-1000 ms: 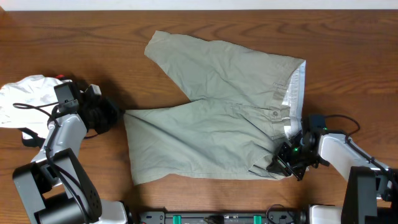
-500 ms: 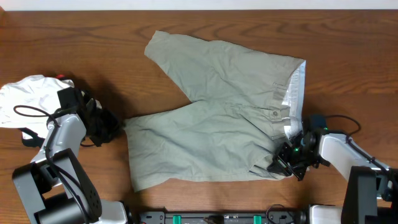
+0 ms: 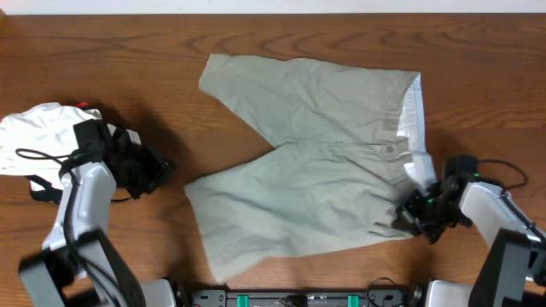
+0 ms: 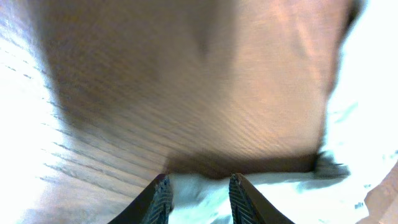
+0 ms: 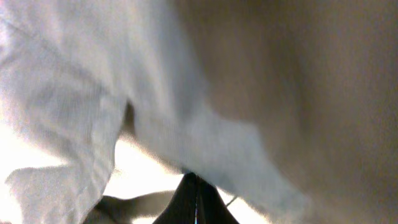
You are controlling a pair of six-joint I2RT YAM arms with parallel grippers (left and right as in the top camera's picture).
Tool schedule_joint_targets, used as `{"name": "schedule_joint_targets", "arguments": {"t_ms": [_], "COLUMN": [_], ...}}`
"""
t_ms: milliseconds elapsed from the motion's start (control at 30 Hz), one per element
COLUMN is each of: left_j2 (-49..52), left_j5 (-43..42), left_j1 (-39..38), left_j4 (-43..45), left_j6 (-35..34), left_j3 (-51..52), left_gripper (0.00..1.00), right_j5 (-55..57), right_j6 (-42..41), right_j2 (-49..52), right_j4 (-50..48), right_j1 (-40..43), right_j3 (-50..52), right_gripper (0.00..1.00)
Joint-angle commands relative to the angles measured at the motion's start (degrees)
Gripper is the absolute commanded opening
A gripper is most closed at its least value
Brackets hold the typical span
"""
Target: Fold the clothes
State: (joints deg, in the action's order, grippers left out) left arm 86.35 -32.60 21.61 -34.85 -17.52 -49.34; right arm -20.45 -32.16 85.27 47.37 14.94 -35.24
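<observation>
Our right gripper (image 3: 408, 220) pinches the khaki shorts (image 3: 316, 170) at the waistband corner. Our left gripper (image 4: 199, 186) stands narrowly parted, holding nothing.

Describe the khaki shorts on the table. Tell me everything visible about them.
The shorts are pale khaki, cotton by the look, and lightly creased. They lie spread flat on the wooden table. The two wide legs point left and are splayed apart. The waistband is at the right, showing paler lining and a button. The right gripper is shut on the lower waistband corner. The left gripper sits clear of the near leg's hem.
</observation>
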Motion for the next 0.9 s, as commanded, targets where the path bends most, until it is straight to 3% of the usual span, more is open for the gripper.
{"name": "schedule_joint_targets", "arguments": {"t_ms": [0, 267, 400, 567, 767, 867], "left_j2": [-5.9, -17.2, -18.7, -15.9, -4.4, 3.3], "left_j5": [-1.5, -1.5, -1.5, -1.4, 2.5, 4.5], "left_j1": [0.2, 0.2, -0.8, -6.0, -13.2, -15.1], "left_j4": [-0.3, -0.2, 1.7, 6.8, 7.9, 8.0], "left_j6": [2.0, 2.0, 2.0, 2.0, 5.3, 8.3], "left_j3": [-0.9, -0.9, -0.9, -1.9, -12.6, -19.0], "left_gripper": [0.34, 0.35, 0.35, 0.35, 0.59, 0.63], "right_j5": [12.3, 12.0, 9.9, 7.3, 7.4, 7.5], "right_j6": [1.2, 12.8, 16.4, 19.5, 20.7, 20.8], "right_j2": [-4.3, -21.8, -29.6, -32.1, -29.4, -28.1], "right_j4": [0.7, 10.3, 9.0, 7.3, 8.9, 9.8], "right_j1": [1.3, -0.2, -2.4, -5.4, -7.7, -7.7], "right_j3": [-3.6, -14.4, -17.1, -17.5, -17.5, -17.5], "right_gripper": [0.02, 0.05, 0.09, 0.1, 0.13, 0.14]}}
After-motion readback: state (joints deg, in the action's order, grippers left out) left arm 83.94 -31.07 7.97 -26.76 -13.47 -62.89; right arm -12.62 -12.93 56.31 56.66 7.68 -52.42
